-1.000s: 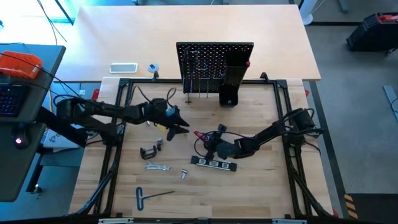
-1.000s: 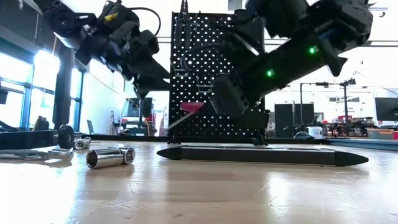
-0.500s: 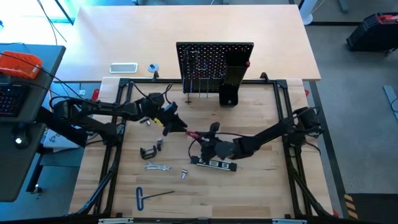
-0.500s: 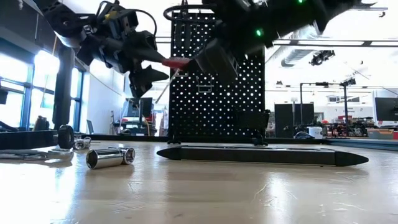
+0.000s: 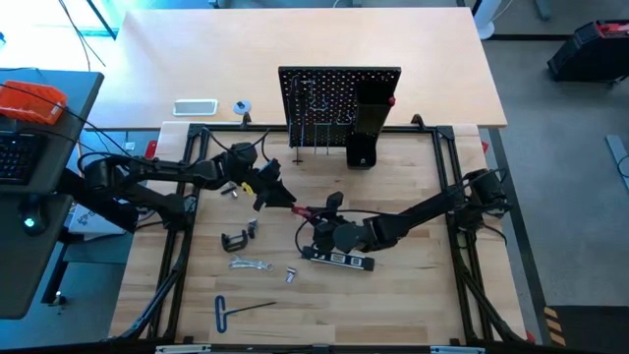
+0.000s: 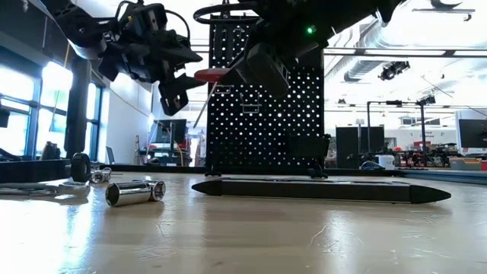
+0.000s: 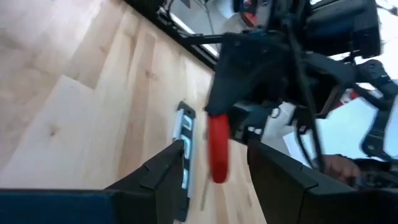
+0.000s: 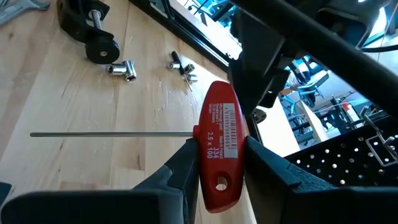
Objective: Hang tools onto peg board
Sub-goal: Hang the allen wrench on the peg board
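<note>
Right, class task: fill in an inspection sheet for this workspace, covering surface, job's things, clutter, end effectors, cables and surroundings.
Surface: wooden table, black frame round it.
Job's things: peg board upright at the back; red-handled screwdriver held in the air; C-clamp, wrench, T-handle hex key and bar lying flat.
Clutter: socket, small bits.
End effectors: right end effector shut on the screwdriver's handle; left end effector open, fingers either side of it.
Cables: black loops on the arms.
Surroundings: orange item on a side desk.
</note>
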`<act>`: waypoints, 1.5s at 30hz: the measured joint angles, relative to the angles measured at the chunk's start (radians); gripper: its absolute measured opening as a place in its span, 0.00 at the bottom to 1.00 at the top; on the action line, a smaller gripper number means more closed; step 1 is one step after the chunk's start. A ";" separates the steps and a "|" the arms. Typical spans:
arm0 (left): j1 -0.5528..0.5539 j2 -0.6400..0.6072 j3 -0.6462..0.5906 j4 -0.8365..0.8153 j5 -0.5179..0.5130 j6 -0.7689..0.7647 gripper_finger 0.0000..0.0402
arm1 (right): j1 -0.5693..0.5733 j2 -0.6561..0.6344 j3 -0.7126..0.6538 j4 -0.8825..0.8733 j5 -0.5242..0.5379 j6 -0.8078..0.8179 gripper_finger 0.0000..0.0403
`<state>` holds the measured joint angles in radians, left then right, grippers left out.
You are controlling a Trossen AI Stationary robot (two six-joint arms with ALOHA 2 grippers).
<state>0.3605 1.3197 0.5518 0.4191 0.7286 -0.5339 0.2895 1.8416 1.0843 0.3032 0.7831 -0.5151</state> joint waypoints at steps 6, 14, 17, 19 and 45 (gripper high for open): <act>-0.006 0.000 0.000 -0.008 0.000 0.001 0.42 | 0.000 0.000 -0.001 0.000 0.000 -0.001 0.24; -0.020 0.000 0.000 -0.011 -0.005 -0.004 0.42 | 0.000 0.001 0.012 0.016 -0.007 -0.036 0.24; -0.025 0.000 0.000 -0.011 -0.005 -0.004 0.42 | -0.002 0.001 0.020 0.016 -0.008 -0.043 0.24; -0.029 0.000 0.000 -0.010 -0.005 -0.003 0.42 | -0.007 0.001 0.020 0.016 -0.015 -0.043 0.24; -0.068 0.000 0.040 -0.053 -0.012 0.057 0.22 | -0.015 0.001 0.020 0.030 -0.039 -0.043 0.24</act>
<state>0.2924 1.3201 0.5922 0.3664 0.7166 -0.4767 0.2741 1.8423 1.1042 0.3336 0.7437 -0.5583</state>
